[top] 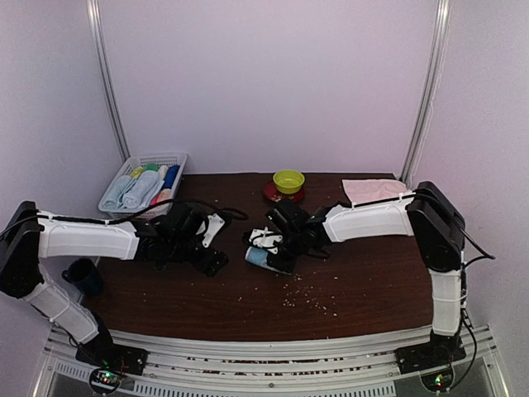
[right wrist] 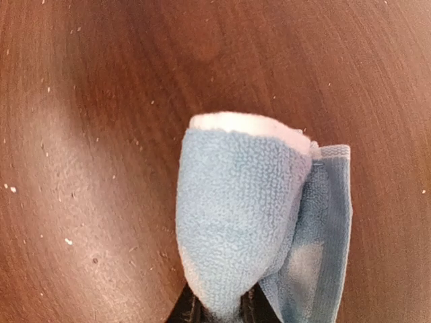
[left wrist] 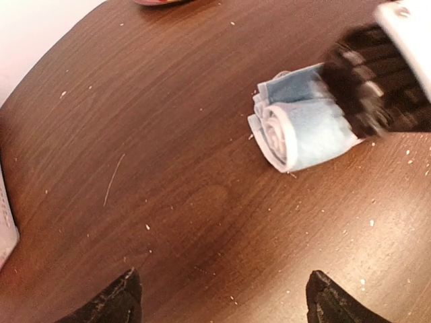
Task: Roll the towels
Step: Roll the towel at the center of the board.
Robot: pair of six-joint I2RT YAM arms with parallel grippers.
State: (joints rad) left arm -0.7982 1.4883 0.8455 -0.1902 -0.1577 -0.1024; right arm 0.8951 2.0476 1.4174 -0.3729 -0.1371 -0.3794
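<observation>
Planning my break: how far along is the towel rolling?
Done: the blue towel is rolled up. In hand: the right gripper is shut on that roll; the left gripper is open and empty. Left: the pink towel lies flat at the far right of the table, not yet rolled.

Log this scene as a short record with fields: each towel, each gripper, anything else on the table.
blue towel: rolled, mid-table, pinched at one end
pink towel: flat, unrolled, far right corner
right gripper: shut on blue towel
left gripper: open, holding nothing
basket: far left corner, holds rolled cloths
green bowl: far centre, on a red dish
</observation>
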